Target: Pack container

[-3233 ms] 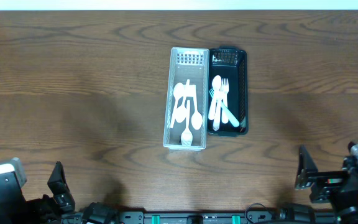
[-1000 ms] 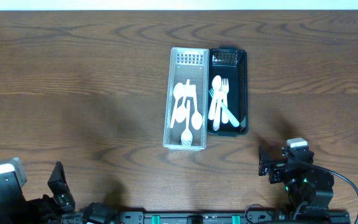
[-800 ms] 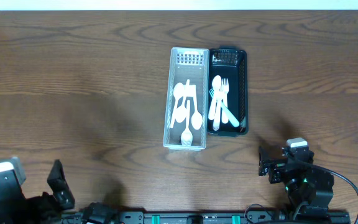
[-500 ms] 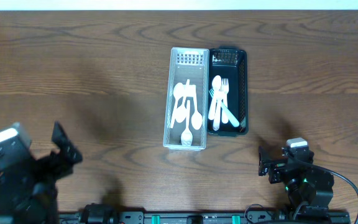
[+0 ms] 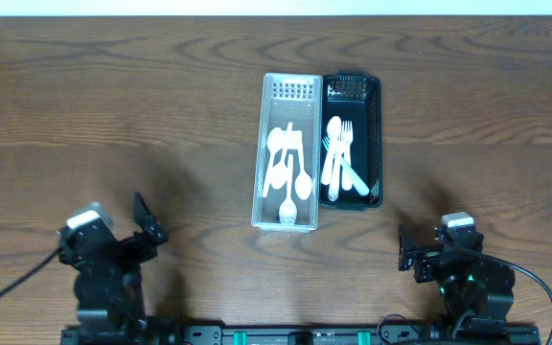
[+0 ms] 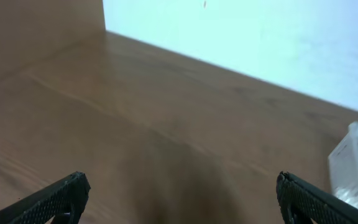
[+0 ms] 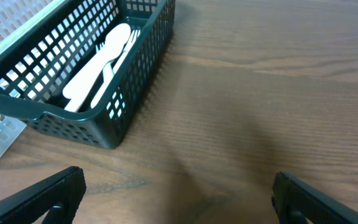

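Now two baskets: black basket (image 7: 79, 118) ahead-left of right gripper (image 7: 179, 186), white basket (image 6: 356, 165) — cut off — ahead-right of left gripper (image 6: 182, 186); both spread wide, empty.

The left arm (image 5: 99, 283) sits folded up small, low on the left side of the overhead view. The left gripper (image 6: 180, 194) points up and slightly to the left. Its two black fingers (image 6: 55, 199) are spread far apart, one at each bottom corner of the left wrist view, and nothing is between them.

The right arm (image 5: 468, 278) is folded up small too, low on the right side. The right gripper (image 7: 178, 196) points up and slightly to the left. Its fingers (image 7: 306, 200) are also spread wide, with nothing between them. Both grippers hang low and hold nothing.
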